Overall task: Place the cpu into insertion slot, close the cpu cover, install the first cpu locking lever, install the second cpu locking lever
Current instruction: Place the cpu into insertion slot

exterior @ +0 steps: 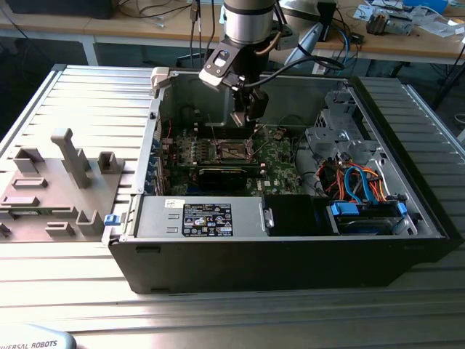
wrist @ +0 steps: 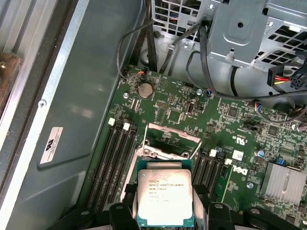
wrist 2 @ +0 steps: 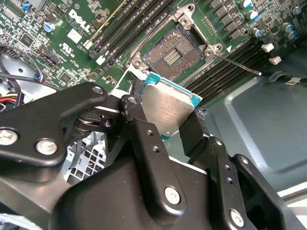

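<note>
On the exterior view's left, well away from the jaws, a grey fixture plate [exterior: 65, 182] lies on the ribbed table beside the open computer case [exterior: 290, 254]. At centre, we find the gripper [exterior: 251, 109] lowered into the case above the green motherboard [exterior: 276, 163]. In both wrist views its jaws are drawn in narrow and clamp the cpu [wrist 2: 168, 108] [wrist: 164, 199] by two opposite edges, silver top showing. The chip hangs between the jaws, tilted in the second wrist view and clear of the board. Just beyond the jaws, the insertion slot [wrist 2: 172, 55] lies bare, its contact field uncovered. In the first wrist view a silvery frame that we take for the cpu cover [wrist: 175, 132] stands raised past the held chip. To the far side of the jaws, a thin locking lever [wrist 2: 240, 64] juts free of its catch. On the exterior view's right, well apart from the jaws, sit the drive cage [exterior: 341, 127] and its blue and orange cables [exterior: 363, 182]. We judge the work early: the chip is gripped and near the socket but not seated. The cover and both levers are yet to be done.
</note>
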Action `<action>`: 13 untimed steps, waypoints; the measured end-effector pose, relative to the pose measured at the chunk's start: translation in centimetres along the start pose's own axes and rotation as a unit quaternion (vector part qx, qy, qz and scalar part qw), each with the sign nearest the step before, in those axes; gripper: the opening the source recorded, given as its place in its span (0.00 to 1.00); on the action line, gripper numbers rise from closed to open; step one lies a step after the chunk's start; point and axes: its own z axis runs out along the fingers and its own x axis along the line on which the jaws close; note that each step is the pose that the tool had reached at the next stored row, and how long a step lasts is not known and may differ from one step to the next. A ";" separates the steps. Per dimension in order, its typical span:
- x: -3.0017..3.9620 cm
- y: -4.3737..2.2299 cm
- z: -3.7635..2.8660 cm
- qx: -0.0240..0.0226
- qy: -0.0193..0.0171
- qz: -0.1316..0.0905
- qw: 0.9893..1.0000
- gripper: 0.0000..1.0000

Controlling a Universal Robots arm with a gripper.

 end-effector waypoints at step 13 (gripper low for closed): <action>0.00 -0.01 0.12 0.000 -0.001 0.008 1.000 0.54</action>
